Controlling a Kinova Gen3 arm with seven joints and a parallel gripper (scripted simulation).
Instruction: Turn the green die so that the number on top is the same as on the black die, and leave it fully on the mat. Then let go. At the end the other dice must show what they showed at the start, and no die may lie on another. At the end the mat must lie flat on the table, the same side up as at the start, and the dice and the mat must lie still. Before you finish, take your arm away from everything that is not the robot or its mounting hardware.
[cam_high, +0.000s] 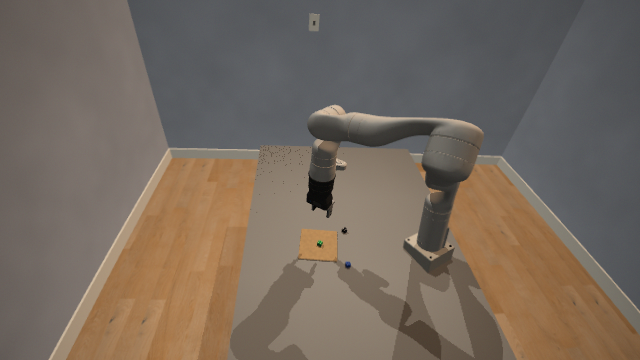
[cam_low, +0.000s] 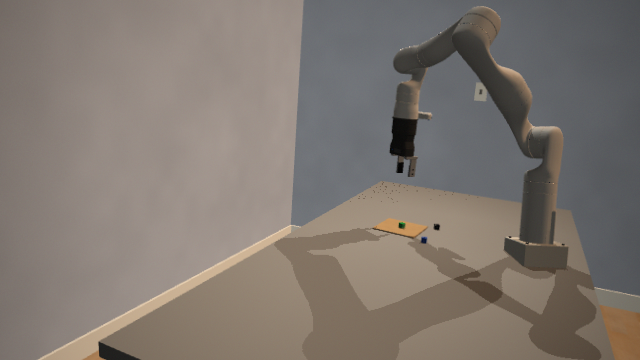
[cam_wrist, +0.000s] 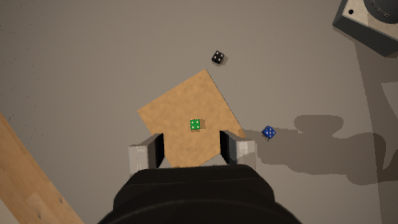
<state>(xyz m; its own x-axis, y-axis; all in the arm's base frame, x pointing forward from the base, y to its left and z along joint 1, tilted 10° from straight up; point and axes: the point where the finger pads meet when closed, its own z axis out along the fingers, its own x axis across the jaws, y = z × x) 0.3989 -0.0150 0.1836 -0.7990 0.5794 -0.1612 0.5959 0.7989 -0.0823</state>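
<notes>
The green die (cam_high: 320, 244) (cam_low: 401, 225) (cam_wrist: 195, 125) lies on the tan mat (cam_high: 309, 252) (cam_low: 387, 227) (cam_wrist: 167, 107), near its middle, with four white pips on top in the wrist view. The black die (cam_high: 344, 230) (cam_low: 436, 227) (cam_wrist: 218, 57) lies on the table just off the mat's corner, also showing four pips. The blue die (cam_high: 347, 264) (cam_low: 424, 240) (cam_wrist: 269, 132) lies on the table beside the mat's other corner. My gripper (cam_high: 322, 210) (cam_low: 406, 167) (cam_wrist: 192, 143) is open and empty, hanging high above the mat, with the green die showing between its fingers in the wrist view.
The grey table (cam_high: 350, 310) (cam_low: 300, 300) carries the arm's base (cam_high: 429, 252) (cam_low: 536, 251) (cam_wrist: 370, 25) to the right of the dice. Wooden floor (cam_high: 165, 250) lies beyond the table's edges. Arm shadows fall across the table's near part.
</notes>
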